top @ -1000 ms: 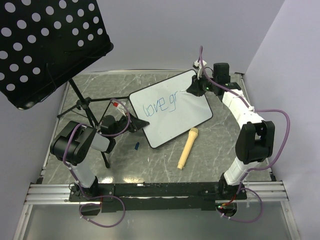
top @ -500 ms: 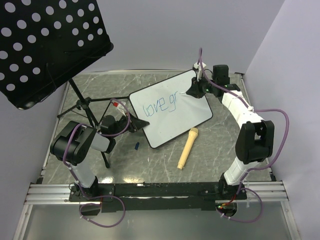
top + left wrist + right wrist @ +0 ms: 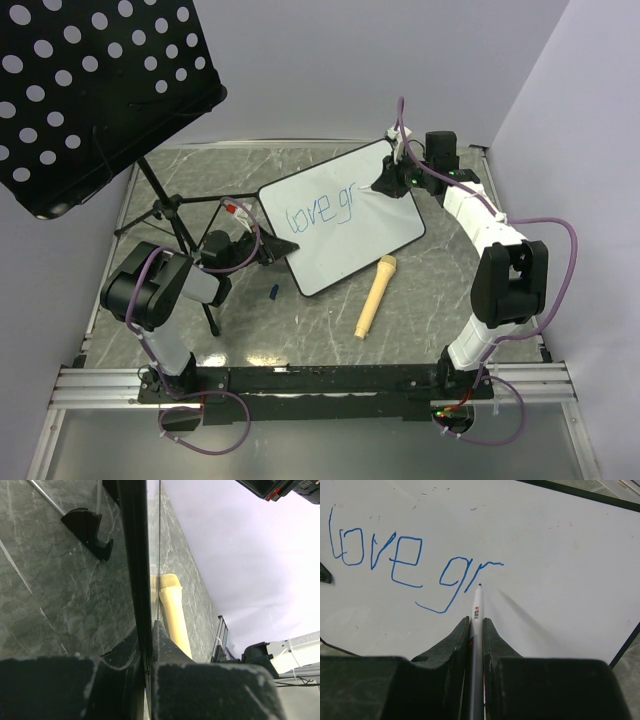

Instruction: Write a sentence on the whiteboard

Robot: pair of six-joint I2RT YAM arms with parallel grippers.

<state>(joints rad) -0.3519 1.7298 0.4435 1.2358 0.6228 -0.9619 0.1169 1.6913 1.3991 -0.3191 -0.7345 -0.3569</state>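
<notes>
Pressing too hard with the marker (image 3: 477, 604) is the main risk. The whiteboard (image 3: 560, 550) is up off the table (image 3: 300, 330), held only at the middle of its left edge, so a push at its far side could swing it or work it loose and smear the next letter. A tip held too light would leave a broken stroke.

The right gripper (image 3: 476, 626) is clenched on the marker. Its tip sits just under the "r" of the writing (image 3: 395, 560), which reads "love gr"; I cannot tell whether it touches the surface.

The left wrist view shows the left gripper (image 3: 148, 636) clamped on the board's black rim, with a beige microphone (image 3: 172, 610) just beside that edge. The overhead view shows the board's bare lower half.
</notes>
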